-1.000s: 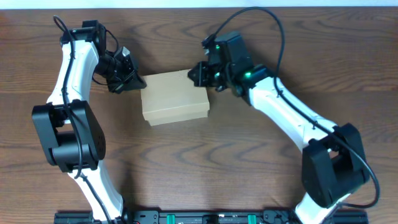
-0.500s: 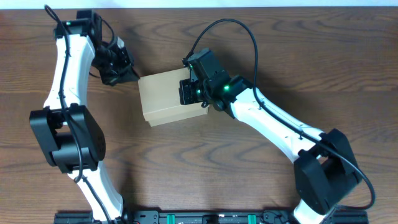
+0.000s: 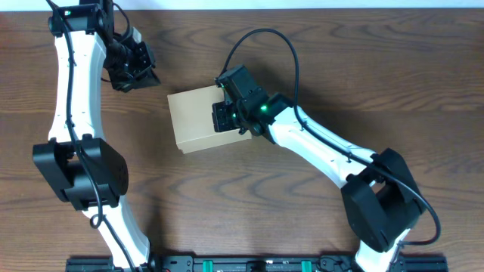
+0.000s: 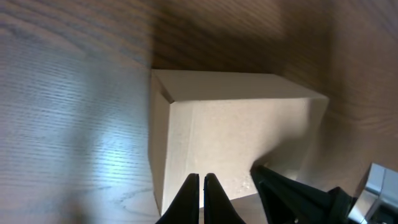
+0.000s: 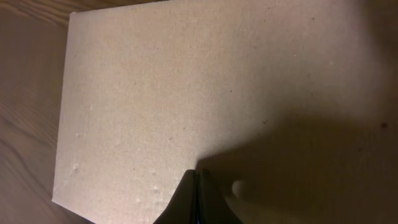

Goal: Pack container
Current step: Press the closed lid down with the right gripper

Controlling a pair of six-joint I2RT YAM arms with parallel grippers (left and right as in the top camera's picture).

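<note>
1 container (image 3: pixel 193 125): tan cardboard box, flap lid down, lying on wooden table (image 3: pixel 393 68).
1 right gripper (image 3: pixel 218 117): over the container's right half, fingers pressed together, tips at the lid; contact cannot be told.
1 left gripper (image 3: pixel 140 78): off the container's far-left corner, apart from it, fingers drawn together, holding nothing.

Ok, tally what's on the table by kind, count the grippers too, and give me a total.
Cardboard boxes: 1, the tan container, lid down
Grippers: 2, the left gripper off the box and the right gripper over its top
Total: 3
</note>
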